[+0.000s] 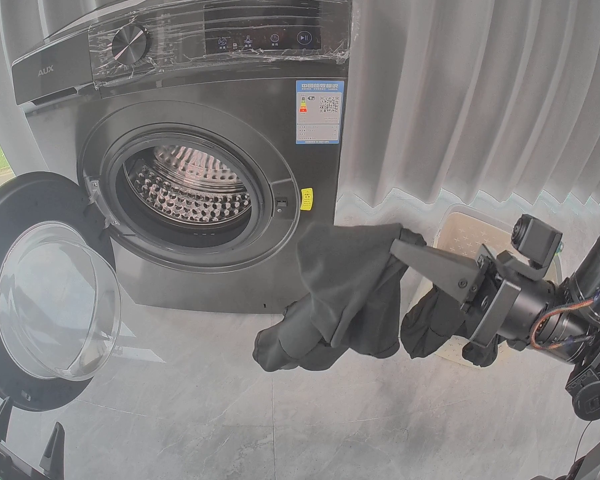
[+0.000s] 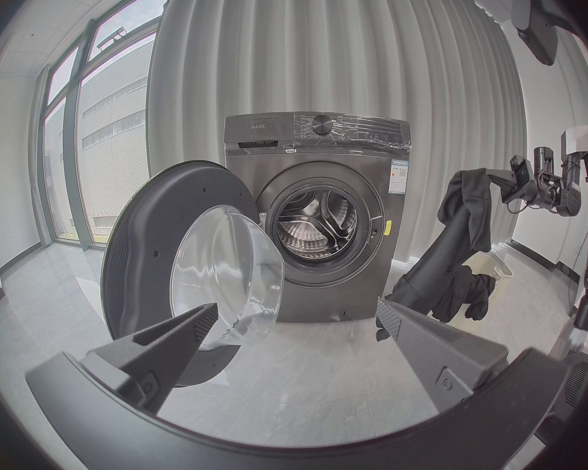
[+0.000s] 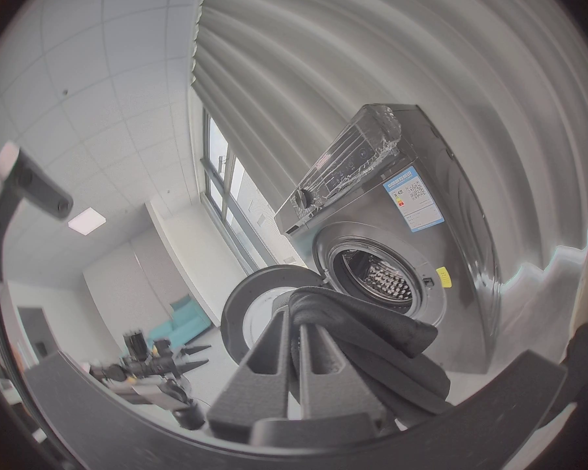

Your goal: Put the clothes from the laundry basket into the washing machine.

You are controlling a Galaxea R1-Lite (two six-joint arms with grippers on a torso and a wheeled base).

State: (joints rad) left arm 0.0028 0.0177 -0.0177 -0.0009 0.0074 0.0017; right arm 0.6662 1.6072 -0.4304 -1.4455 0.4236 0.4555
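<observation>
The right gripper (image 1: 401, 243) is pinched tight on one edge of a dark garment (image 1: 343, 295), held in the air between the laundry basket (image 1: 461, 229) and the washing machine (image 1: 200, 121), both of which stand at the far edge of the floor (image 1: 327, 421) against the curtain (image 1: 487, 88). The cloth hangs long and loose, its lowest fold close to the floor, and dark fabric lies over the basket's near rim; whether that is the same piece or another I cannot tell. The door (image 1: 43, 288) stands swung fully aside and the drum (image 1: 190, 188) looks bare. The left gripper (image 2: 294, 321) waits low at the near edge of the floor, spread wide with nothing in it. The likely trouble is the hanging length: it may drag along the floor, pull at the basket if it is caught there, or drape over the drum's lip and be left half outside. A hold on one edge alone may also slip.
</observation>
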